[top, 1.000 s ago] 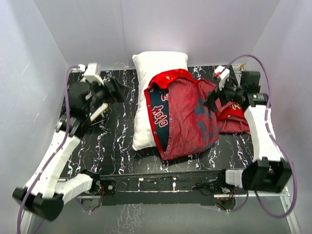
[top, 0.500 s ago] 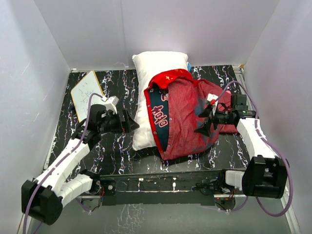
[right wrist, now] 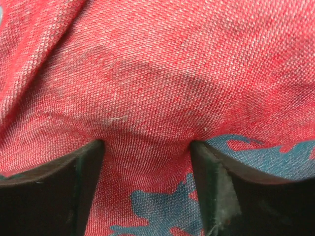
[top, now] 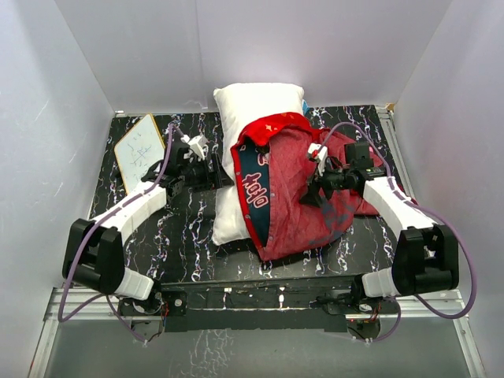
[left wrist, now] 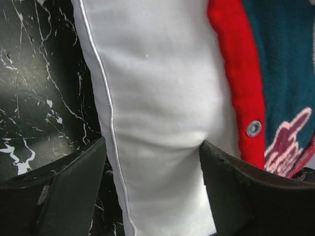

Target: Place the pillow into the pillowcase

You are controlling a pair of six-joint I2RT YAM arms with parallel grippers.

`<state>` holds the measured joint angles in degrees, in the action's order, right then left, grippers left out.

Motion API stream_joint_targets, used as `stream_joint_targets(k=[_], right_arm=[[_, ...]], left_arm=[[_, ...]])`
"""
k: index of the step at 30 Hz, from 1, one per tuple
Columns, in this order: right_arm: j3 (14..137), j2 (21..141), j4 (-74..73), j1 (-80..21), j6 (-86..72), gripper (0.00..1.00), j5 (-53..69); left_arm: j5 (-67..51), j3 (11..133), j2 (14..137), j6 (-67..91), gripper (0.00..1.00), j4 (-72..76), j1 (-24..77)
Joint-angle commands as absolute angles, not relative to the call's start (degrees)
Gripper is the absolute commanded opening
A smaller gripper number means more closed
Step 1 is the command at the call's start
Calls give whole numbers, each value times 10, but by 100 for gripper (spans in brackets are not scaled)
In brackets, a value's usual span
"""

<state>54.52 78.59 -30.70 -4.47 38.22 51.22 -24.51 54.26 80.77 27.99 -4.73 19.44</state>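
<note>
**Top view:** The white pillow (top: 256, 106) is lying lengthwise at the middle of the black marbled tabletop (top: 181, 236). Its far end and left flank are showing, and the rest is lying under the red pillowcase (top: 303, 189), which is draping loosely over it and spilling off to the right. The left fingers (top: 219, 175) are touching the pillow's left flank. The right fingers (top: 309, 195) are resting on the cloth on the opposite side. A small whiteboard (top: 140, 150) is sitting at the far left, apart from both.

**Left wrist:** The fingers (left wrist: 64, 191) are standing wide apart and straddling the pillow's (left wrist: 152, 123) piped side seam, with the stuffing dimpling between them. They are not clamping it. The pillowcase's red hem (left wrist: 231, 73), carrying a metal snap (left wrist: 254, 128), is lying on the pillow just beside them.

**Right wrist:** The fingers (right wrist: 49, 196) are likewise spread. They are pressing down on either side of a raised fold of the woven red pillowcase (right wrist: 157, 73), not pinching it shut.

Both things are looking light and limp. The pillow is likely to squash and sag, so a deep bite on the seam or a corner should hold better than a pinch of its face. The thin case is likely to slide and bunch, so the hemmed mouth by the snap is looking like the place to hold it open.
</note>
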Motion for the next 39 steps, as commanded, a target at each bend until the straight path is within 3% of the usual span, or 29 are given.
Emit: stream_joint_targets(k=[1,2,4,5,6,8,13,19,22,27,28,30,32,35,39], right_arm=[[548,791,-284,-59,330,57,450],[551,787,-295,-53,331,44,451],[548,769,-300,-25,331,21,464],[544,758,-298,-10,331,16,465],[539,744,-294,11,330,12,463],[532,721,-294,46,336,8,451],[527,678,-301,116,365,8,359],[537,667,-302,231,416,8,292],[548,667,-308,292,443,8,295],[573,677,-412,323,541,8,388],[582,685,-461,321,585,14,428],[608,706,-564,313,665,38,480],[635,724,-625,309,714,59,508],[678,734,-678,305,769,78,545],[709,715,-703,268,816,96,571]], left_arm=[[-266,526,815,288,65,-25,191],[-270,521,813,288,54,-21,191],[-276,517,805,281,20,-23,191],[-274,518,799,272,6,-32,191],[-267,518,789,261,0,-46,191],[-228,513,742,238,0,-78,190],[-149,504,623,207,0,-188,187],[-222,480,512,224,0,-250,188],[-277,469,476,238,0,-258,187],[-245,500,458,200,0,-345,188],[-242,508,458,197,7,-356,187],[-224,527,461,184,34,-374,187],[-199,554,463,180,50,-391,187],[-206,601,471,187,60,-390,187],[-311,634,497,250,63,-299,187]])
